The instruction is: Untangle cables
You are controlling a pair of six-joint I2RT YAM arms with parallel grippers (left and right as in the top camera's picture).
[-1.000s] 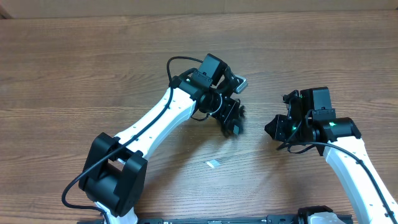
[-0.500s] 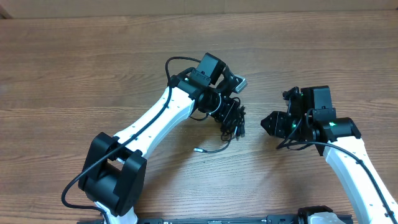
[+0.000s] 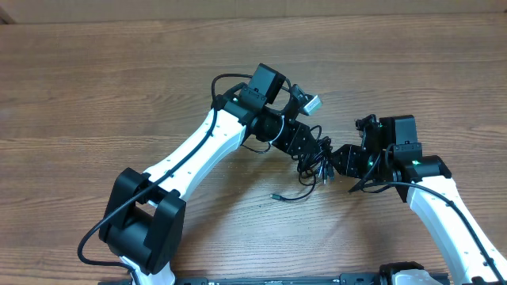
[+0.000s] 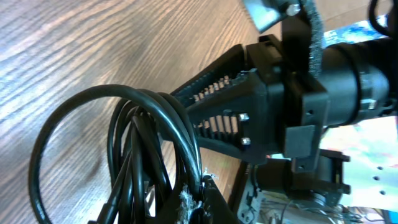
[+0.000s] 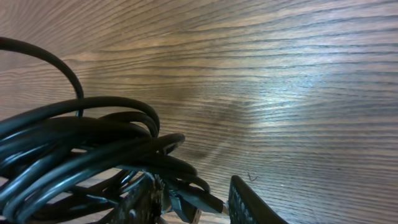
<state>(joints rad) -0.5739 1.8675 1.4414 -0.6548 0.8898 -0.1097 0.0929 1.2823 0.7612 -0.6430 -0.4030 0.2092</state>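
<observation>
Far left: bare table (image 3: pixel 95 87), nothing of the task there.

Centre: left gripper (image 3: pixel 307 147) clamped tight on the cables (image 3: pixel 310 168), a knotted bunch of black loops. Well clear of the wood. Probably held so as an anchor, to give the other arm something fixed to pull against.

Below the bunch, trailing down-left onto the wood: one loose end (image 3: pixel 279 195) with a small plug, free of the knot by the look of it.

Just right of the bunch: right gripper (image 3: pixel 334 161), nose in among the loops, facing the left one head-on. Jaws part-way apart, with strands and a plug lying between the fingers (image 5: pixel 245 199) in the wrist view. Merely straddled, not pinched. Likely placed there to pick out a single strand rather than the whole bunch.

Judged from this: knot mostly intact, task at an early stage. Next, probably: close on one strand and draw it rightward against the left-hand hold. Risk: catching several strands at once and pulling the knot tighter.
</observation>
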